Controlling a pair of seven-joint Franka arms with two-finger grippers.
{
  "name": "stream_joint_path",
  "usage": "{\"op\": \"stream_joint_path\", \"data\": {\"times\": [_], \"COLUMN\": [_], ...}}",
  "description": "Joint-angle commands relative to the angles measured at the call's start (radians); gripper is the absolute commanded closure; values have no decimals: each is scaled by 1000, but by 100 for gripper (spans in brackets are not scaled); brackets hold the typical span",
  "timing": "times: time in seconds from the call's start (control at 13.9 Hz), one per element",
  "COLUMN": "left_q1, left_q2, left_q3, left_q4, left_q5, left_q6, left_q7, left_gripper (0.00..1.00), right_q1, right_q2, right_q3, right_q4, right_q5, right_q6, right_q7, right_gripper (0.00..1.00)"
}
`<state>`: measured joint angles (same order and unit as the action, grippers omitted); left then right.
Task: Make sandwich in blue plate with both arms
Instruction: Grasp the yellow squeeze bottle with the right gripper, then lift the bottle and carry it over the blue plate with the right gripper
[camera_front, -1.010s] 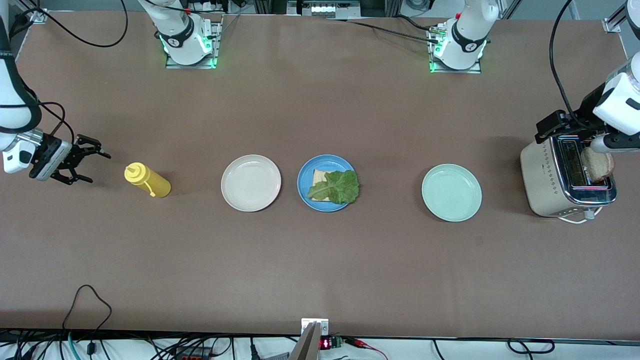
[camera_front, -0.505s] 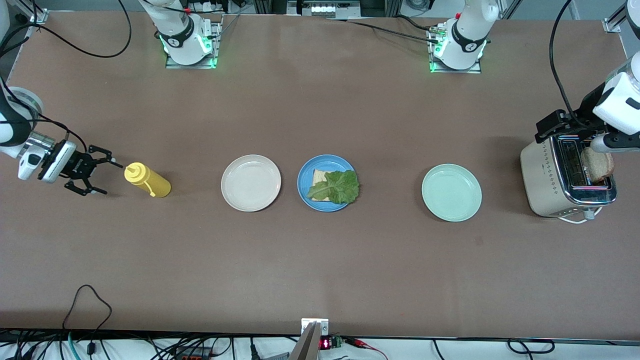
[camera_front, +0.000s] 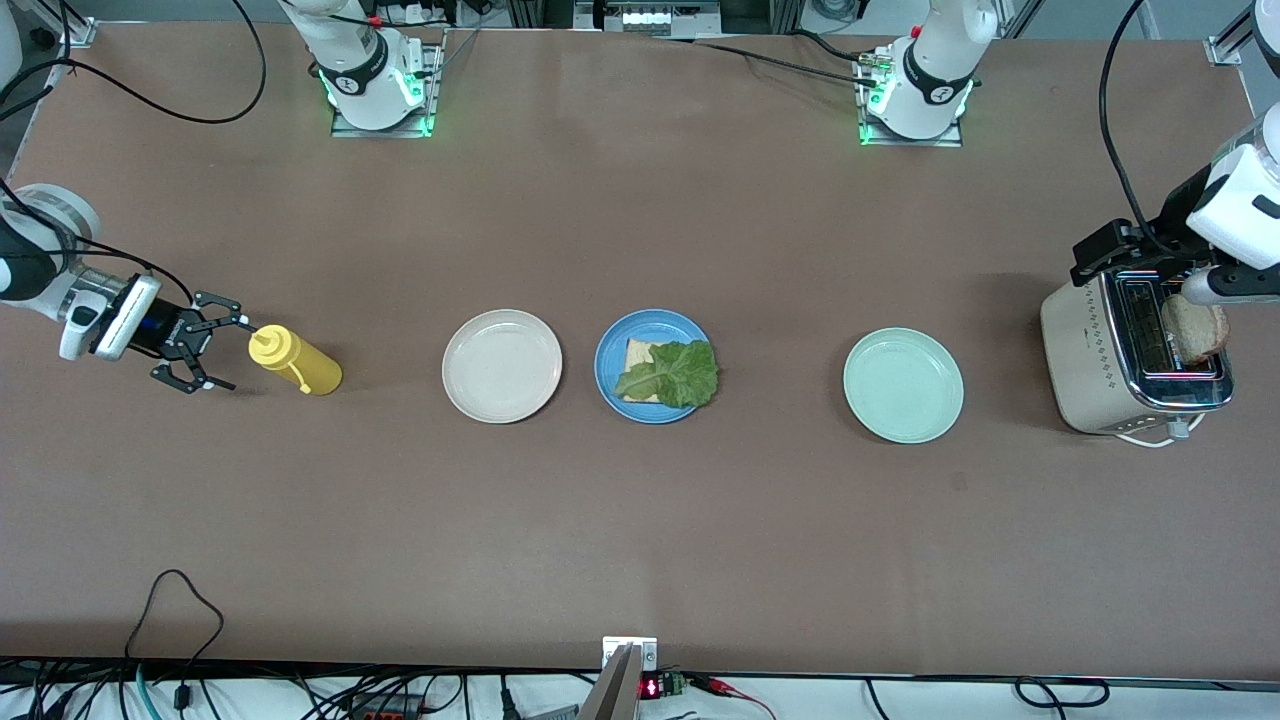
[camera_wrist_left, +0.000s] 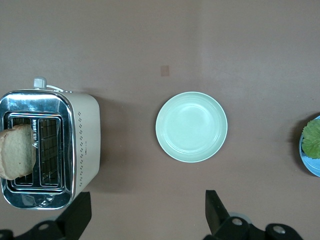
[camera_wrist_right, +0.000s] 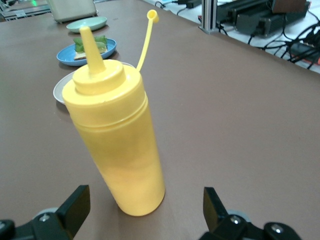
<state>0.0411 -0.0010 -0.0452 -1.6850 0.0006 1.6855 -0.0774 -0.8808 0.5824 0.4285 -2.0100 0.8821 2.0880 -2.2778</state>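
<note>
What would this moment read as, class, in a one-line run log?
right gripper: open, beside mustard bottle | left gripper: open, above toaster | blue plate: bread, lettuce | top slice: in toaster

Right gripper low above the table, fingers spread, left gripper raised, fingers spread

I'm getting bright, even overhead light across the brown table, with only soft short shadows showing beside the yellow bottle and the toaster. Glare is bouncing off the toaster's chrome top. Green lights are glowing at both arm bases. In the right wrist view the plates farther off are looking slightly soft.
</note>
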Motion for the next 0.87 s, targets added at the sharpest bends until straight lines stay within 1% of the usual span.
{"op": "stream_joint_path", "data": {"times": [0.0,0.14,0.36,0.79], "left_q1": [10,10,10,13], "left_q2": [-25,-25,-25,-24], "left_q3": [-10,-10,-10,-8], "left_q4": [-21,-19,-19,-19], "left_q5": [7,7,7,6], "left_q6": [3,3,0,2], "left_q7": [-1,-1,1,-1], "left_gripper": [0,0,0,0], "right_q1": [-26,-24,-9,42], "right_q2": [50,70,74,80], "right_q3": [26,30,41,42], "right_q4": [13,11,11,11], "right_q5": [24,24,24,26], "right_q6": [-17,-16,-2,32], "right_q7": [-61,-63,-63,-58], "right_gripper": [0,0,0,0]}}
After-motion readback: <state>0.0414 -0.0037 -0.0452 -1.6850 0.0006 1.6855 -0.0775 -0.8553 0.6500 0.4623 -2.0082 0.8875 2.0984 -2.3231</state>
